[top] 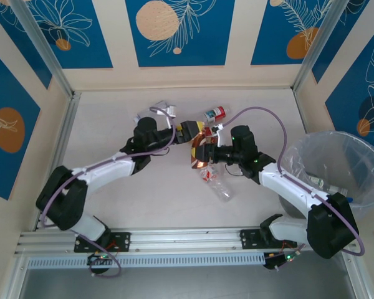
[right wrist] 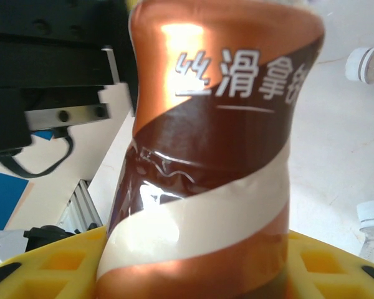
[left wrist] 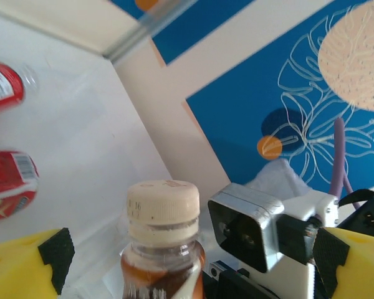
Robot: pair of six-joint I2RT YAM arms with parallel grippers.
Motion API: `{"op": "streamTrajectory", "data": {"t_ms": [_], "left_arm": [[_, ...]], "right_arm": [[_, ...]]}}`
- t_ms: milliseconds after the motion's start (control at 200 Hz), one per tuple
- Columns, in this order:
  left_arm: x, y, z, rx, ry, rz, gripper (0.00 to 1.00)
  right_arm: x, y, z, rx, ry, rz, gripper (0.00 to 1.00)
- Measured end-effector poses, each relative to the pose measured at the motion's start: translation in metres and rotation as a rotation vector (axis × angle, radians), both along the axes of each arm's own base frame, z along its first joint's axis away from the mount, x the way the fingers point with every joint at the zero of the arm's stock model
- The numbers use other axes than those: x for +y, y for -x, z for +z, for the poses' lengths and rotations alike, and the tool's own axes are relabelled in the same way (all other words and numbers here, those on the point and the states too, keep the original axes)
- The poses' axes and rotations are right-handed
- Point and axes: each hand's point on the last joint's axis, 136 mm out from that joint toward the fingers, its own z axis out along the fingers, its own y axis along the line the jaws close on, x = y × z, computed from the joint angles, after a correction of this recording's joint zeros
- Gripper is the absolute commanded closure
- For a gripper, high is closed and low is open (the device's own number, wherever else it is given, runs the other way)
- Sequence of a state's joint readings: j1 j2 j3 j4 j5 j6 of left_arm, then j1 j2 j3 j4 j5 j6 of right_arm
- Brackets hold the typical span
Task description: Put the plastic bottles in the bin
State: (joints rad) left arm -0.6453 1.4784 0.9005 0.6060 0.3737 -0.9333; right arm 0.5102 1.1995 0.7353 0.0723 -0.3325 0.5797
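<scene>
I see the right gripper (right wrist: 193, 265) clamped on the brown-labelled bottle (right wrist: 212, 156), both ends cut off; the left gripper (left wrist: 190, 261) fingers stand wide apart.

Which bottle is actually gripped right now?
The brown-and-gold labelled bottle, clamped in the right gripper. The left gripper stands open around it; the red-labelled bottle and clear bottles lie loose on the table.
</scene>
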Motion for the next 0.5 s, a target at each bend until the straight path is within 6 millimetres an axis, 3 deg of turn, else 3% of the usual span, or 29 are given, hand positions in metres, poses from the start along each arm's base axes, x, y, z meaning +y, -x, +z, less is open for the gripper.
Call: {"op": "streamTrajectory", "data": {"t_ms": [100, 205, 500], "left_arm": [[0.024, -0.001, 0.012, -0.031, 0.001, 0.122, 0.01], [0.050, -0.001, 0.010, -0.031, -0.010, 0.245, 0.01], [0.085, -0.011, -0.029, 0.069, -0.134, 0.436, 0.01]], "right_arm": [[-0.001, -0.003, 0.003, -0.020, 0.019, -0.007, 0.57], [-0.003, -0.005, 0.003, -0.026, 0.039, -0.015, 0.57], [-0.008, -0.011, 0.006, -0.048, 0.084, -0.044, 0.57]]}}
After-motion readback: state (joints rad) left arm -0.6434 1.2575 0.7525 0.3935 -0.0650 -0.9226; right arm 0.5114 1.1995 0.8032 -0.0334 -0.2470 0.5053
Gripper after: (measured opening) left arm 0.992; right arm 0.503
